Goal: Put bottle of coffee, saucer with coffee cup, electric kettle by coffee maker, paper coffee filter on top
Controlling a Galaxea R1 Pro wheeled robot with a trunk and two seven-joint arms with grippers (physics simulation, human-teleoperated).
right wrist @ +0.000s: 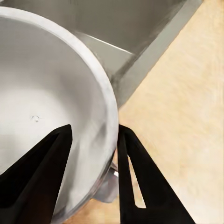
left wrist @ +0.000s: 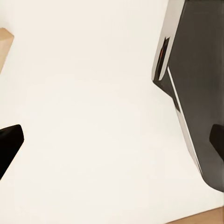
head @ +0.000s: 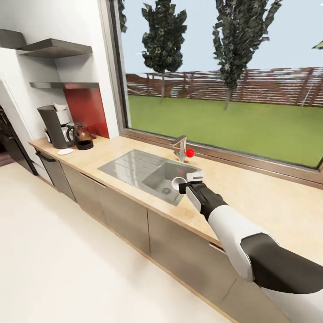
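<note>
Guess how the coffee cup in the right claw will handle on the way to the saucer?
Probably rigid and light: the coffee cup is small beside the right claw. Its glossy rim is pinched between the thin fingers, one inside the wall, one outside, so it may slip or swing. Likely fragile if knocked against the sink edge.
</note>
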